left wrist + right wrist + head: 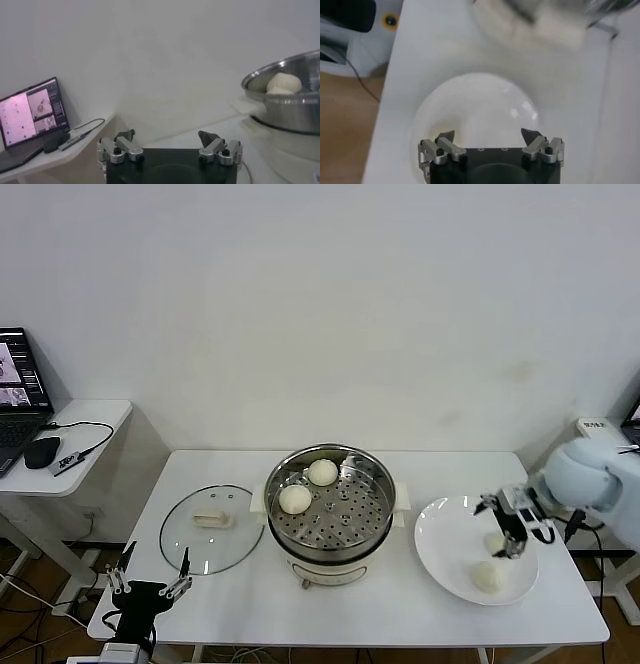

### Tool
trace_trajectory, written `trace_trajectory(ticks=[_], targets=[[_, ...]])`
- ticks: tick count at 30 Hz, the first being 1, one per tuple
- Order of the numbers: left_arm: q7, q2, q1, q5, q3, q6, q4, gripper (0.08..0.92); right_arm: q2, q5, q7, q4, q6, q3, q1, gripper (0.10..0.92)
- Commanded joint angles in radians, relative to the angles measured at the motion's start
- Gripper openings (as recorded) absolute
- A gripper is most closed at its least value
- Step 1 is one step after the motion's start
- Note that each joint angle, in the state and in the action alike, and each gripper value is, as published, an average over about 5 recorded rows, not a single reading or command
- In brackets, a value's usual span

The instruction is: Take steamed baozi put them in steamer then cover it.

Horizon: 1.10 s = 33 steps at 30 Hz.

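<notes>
Steamer: The stainless steamer (330,509) stands at centre frame in my head view, lid off, with two steamed baozi (322,472) on its perforated tray, toward the upper left of the pot.

Plate: Two more baozi (489,576) lie on the white plate (445,544) at lower right, one partly behind my gripper.

Right gripper: My right gripper (512,529) hangs over the plate's right side, fingers spread wide, nothing between them. I judge it is lining up on the nearer bun.

Left gripper: My left gripper (148,576) sits parked at the table's lower-left corner, fingers likewise splayed and empty.

Cover: The glass cover (212,527) lies flat on the table just left of the steamer, its cream handle facing up.

Handling, baozi: I expect soft, light dough that dents easily and may cling to the pads. I would close gently across the widest part of the dome, low on the sides.

Handling, cover: Glass, heavier, breakable, slick at the rim. The bar handle looks like the only sound hold.
</notes>
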Motion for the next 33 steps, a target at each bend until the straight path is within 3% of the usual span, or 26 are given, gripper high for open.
trace_trajectory(ticks=[1, 16, 33], targets=[[0.000, -0.003, 0.010, 0.003, -0.012, -0.001, 0.007, 0.823, -0.092, -0.137, 0.005, -0.007, 0.029, 0.290, -0.410, 0.823], [0.000, -0.007, 0.034, -0.002, -0.057, -0.007, 0.000, 0.823, 0.095, -0.192, 0.060, -0.123, 0.019, 0.306, -0.472, 0.823], [0.000, -0.010, 0.024, -0.002, -0.068, -0.010, 0.012, 0.823, 0.159, -0.215, 0.084, -0.222, 0.017, 0.304, -0.472, 0.789]])
